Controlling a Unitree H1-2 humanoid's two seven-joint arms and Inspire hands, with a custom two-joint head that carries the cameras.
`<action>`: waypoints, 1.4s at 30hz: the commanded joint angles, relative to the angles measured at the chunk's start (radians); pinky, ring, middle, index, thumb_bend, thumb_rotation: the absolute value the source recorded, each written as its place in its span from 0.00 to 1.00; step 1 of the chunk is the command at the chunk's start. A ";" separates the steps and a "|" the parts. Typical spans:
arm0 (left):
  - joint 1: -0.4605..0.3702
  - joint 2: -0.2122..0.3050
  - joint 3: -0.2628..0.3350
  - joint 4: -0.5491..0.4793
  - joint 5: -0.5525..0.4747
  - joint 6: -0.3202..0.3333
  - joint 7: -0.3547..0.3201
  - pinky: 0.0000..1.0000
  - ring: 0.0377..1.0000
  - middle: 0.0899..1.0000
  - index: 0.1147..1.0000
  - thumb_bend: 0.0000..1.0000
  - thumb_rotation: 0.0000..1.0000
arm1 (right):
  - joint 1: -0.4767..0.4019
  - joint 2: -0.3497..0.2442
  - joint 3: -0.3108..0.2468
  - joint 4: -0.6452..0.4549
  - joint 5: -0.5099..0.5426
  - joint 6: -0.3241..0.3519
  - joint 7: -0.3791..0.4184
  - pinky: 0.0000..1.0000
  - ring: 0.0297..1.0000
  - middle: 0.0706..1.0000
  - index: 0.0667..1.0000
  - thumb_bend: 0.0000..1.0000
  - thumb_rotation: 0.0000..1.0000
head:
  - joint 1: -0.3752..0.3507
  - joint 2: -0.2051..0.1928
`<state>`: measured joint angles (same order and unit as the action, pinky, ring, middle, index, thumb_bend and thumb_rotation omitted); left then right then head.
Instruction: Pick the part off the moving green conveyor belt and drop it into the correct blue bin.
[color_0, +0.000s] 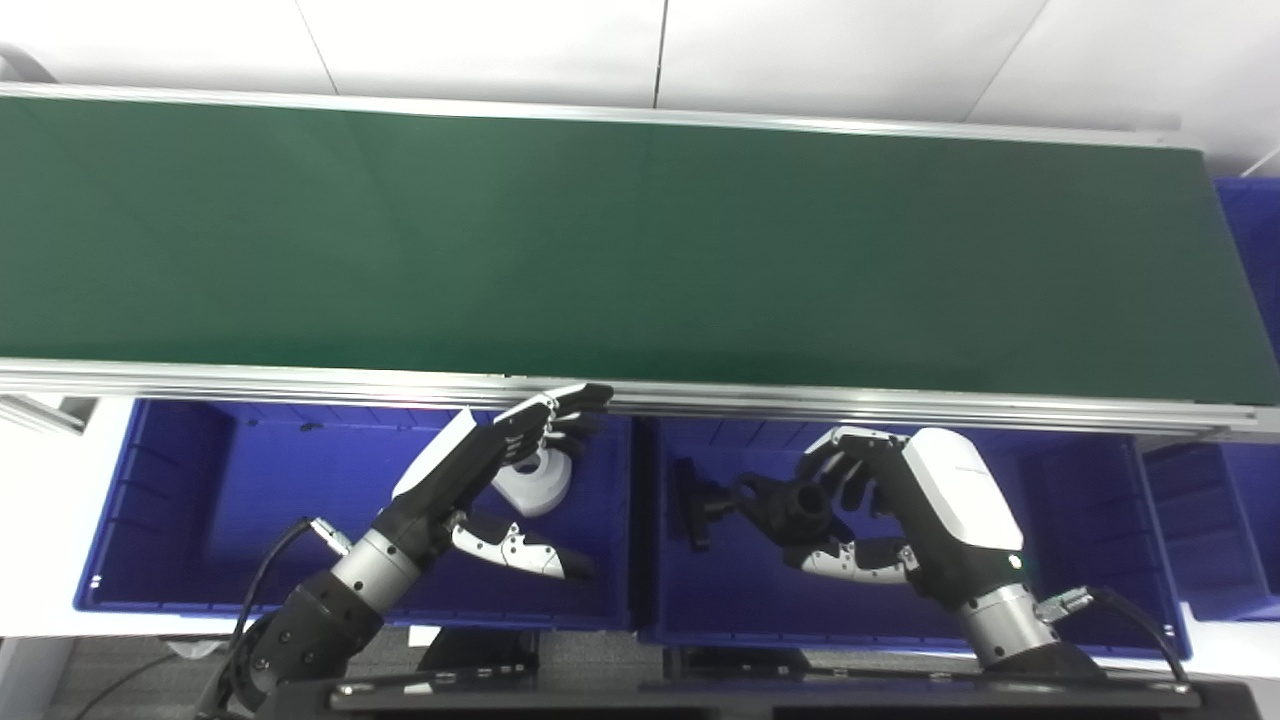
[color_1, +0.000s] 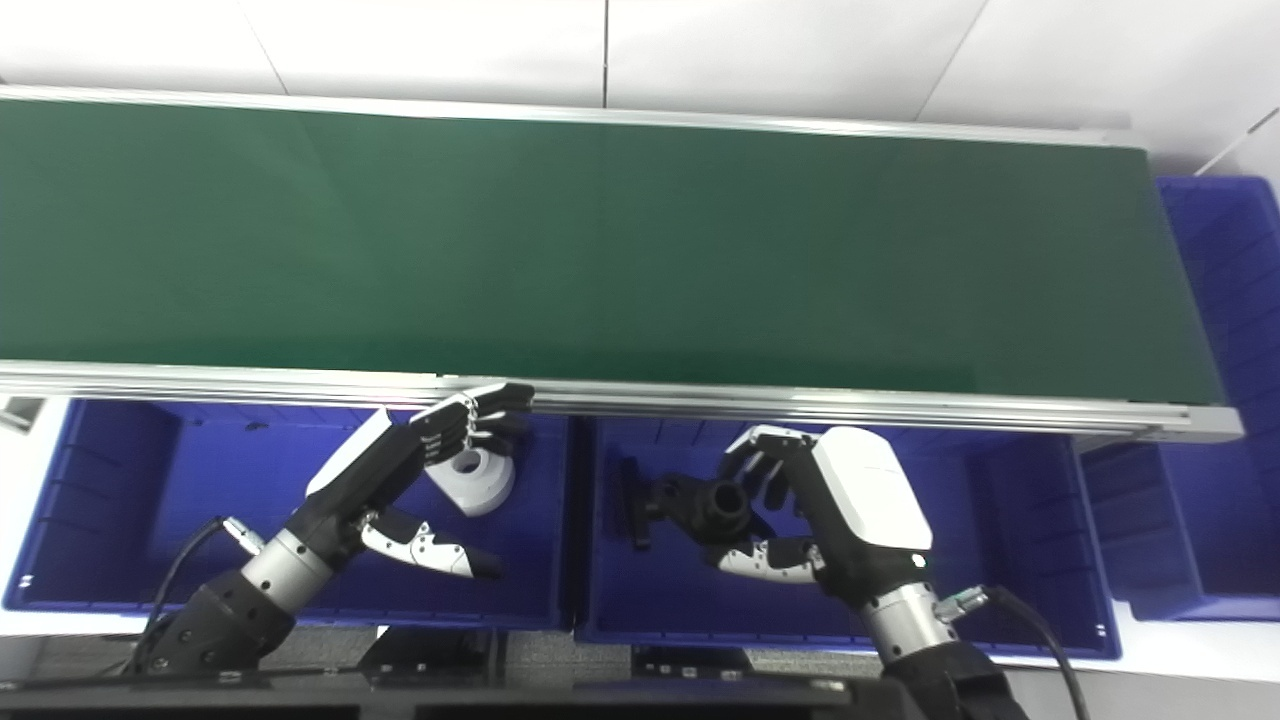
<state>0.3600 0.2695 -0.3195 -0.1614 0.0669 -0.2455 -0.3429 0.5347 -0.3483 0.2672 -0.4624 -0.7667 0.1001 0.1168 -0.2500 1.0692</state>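
The green conveyor belt (color_0: 600, 240) carries no part. My left hand (color_0: 470, 470) hangs over the left blue bin (color_0: 200, 500), fingers stretched out and thumb spread, holding nothing. A white rounded part (color_0: 535, 485) sits just under its fingertips inside that bin; I cannot tell if they touch. My right hand (color_0: 930, 510) is over the middle blue bin (color_0: 1080, 520), its fingers curled around the ring end of a black part (color_0: 745, 505), thumb underneath. The black part sticks out to the left of the hand, above the bin floor.
The belt's aluminium front rail (color_0: 800, 400) runs just above both hands. A third blue bin (color_0: 1230, 530) stands at the right, running past the belt's right end. A white wall is behind the belt.
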 joint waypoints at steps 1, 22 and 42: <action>-0.006 0.008 0.006 -0.026 -0.009 -0.005 -0.003 0.73 0.81 0.85 0.85 0.85 0.21 | -0.002 -0.008 -0.007 0.003 -0.011 -0.030 -0.005 0.21 0.39 0.45 0.45 0.52 0.00 | -0.008 0.004; 0.002 0.014 0.028 -0.034 -0.042 0.012 -0.024 0.73 0.80 0.85 0.85 0.86 0.18 | -0.031 0.052 0.057 -0.055 -0.042 0.086 0.145 0.98 1.00 1.00 0.97 0.70 0.76 | 0.004 -0.012; 0.012 0.023 0.033 -0.006 -0.062 -0.009 -0.034 0.73 0.81 0.86 0.86 0.87 0.19 | 0.003 0.130 0.092 -0.013 0.250 -0.063 0.049 0.78 0.91 0.97 0.99 0.85 0.56 | 0.040 -0.055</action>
<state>0.3693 0.2914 -0.2920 -0.1534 0.0265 -0.2235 -0.3785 0.5383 -0.2156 0.3627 -0.4563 -0.5344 0.1060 0.1857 -0.2102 1.0124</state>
